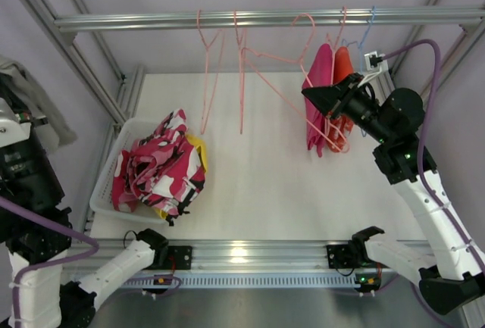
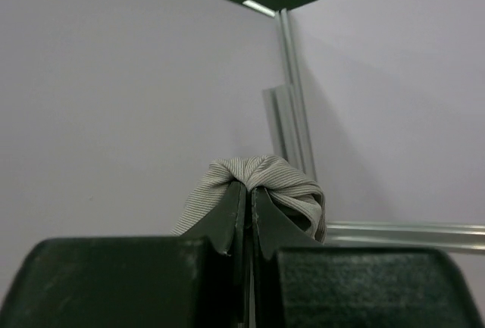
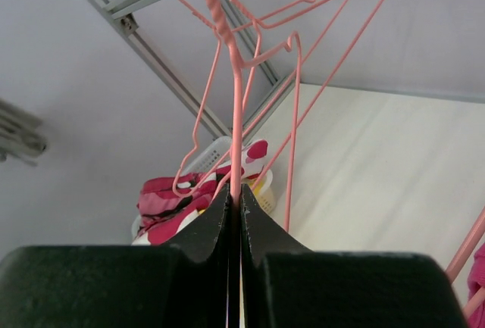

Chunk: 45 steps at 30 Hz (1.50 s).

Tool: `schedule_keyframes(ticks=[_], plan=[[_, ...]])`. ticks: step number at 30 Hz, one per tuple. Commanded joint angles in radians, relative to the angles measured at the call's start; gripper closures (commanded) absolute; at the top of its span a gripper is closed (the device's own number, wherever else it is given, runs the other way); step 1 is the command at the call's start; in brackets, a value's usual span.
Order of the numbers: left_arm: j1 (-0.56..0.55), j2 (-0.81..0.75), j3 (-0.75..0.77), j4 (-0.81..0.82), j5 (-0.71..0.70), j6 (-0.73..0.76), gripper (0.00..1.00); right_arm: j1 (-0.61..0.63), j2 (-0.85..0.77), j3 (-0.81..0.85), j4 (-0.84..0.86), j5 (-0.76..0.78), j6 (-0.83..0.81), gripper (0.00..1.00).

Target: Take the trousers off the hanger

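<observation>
Pinches the grey trousers [image 2: 261, 173] in the left gripper [image 2: 248, 188], fingers shut tight on the fold. Clamps a pink hanger [image 3: 236, 101] wire in the closed right gripper [image 3: 235, 195] — with magenta trousers [image 1: 318, 93] and orange trousers [image 1: 343, 63] hung just beside those fingers

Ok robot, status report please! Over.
Left gripper shut on grey ribbed cloth garment. Right gripper shut on pink wire hanger. Magenta cloth trousers and orange ones hang from metal rail. Bare pink hangers alongside.
</observation>
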Motion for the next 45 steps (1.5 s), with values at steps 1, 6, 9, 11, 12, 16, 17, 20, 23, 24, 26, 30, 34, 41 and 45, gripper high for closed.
schedule_keyframes(ticks=[1,6,9,11,12,16,17,20,23,24,26,30,34,41,45], plan=[[0.041,-0.033,-0.07,-0.04,-0.085,0.048,1.0,0.02,0.012,0.061,0.005,-0.011,-0.022,1.0],[0.098,-0.155,-0.263,-0.19,-0.179,0.007,1.0,0.028,0.023,0.067,0.002,-0.019,-0.022,1.0],[0.115,-0.229,-0.416,-0.246,-0.22,-0.023,1.0,0.031,0.029,0.068,0.0,-0.023,-0.017,1.0],[0.132,-0.289,-0.494,-0.254,-0.225,-0.035,1.0,0.032,0.032,0.067,-0.002,-0.023,-0.017,1.0],[0.14,-0.304,-0.562,-0.255,-0.232,-0.059,1.0,0.032,0.032,0.068,-0.002,-0.025,-0.019,1.0],[0.183,-0.356,-0.68,-0.281,-0.237,-0.131,1.0,0.032,0.035,0.068,-0.003,-0.023,-0.023,1.0],[0.183,-0.358,-0.692,-0.281,-0.236,-0.132,1.0,0.032,0.037,0.071,-0.006,-0.023,-0.023,1.0],[0.183,-0.335,-0.705,-0.28,-0.231,-0.145,1.0,0.032,0.041,0.068,-0.005,-0.025,-0.023,1.0],[0.183,-0.294,-0.685,-0.327,-0.246,-0.199,1.0,0.034,0.044,0.067,0.005,-0.022,-0.022,1.0],[0.183,-0.283,-0.682,-0.405,-0.248,-0.223,1.0,0.034,0.041,0.064,0.005,-0.022,-0.02,1.0],[0.183,-0.259,-0.682,-0.49,-0.236,-0.3,1.0,0.032,0.038,0.061,0.006,-0.022,-0.019,1.0],[0.183,-0.225,-0.706,-0.629,-0.19,-0.398,1.0,0.034,0.029,0.054,0.008,-0.033,-0.019,1.0],[0.184,-0.197,-0.729,-0.761,-0.081,-0.522,0.92,0.034,0.023,0.054,0.006,-0.037,-0.023,1.0],[0.183,-0.091,-0.688,-0.846,0.181,-0.747,0.48,0.043,0.017,0.028,0.012,-0.016,-0.014,1.0],[0.184,-0.035,-0.589,-0.892,0.267,-0.782,0.3,0.06,0.023,0.057,-0.024,0.003,-0.048,1.0]])
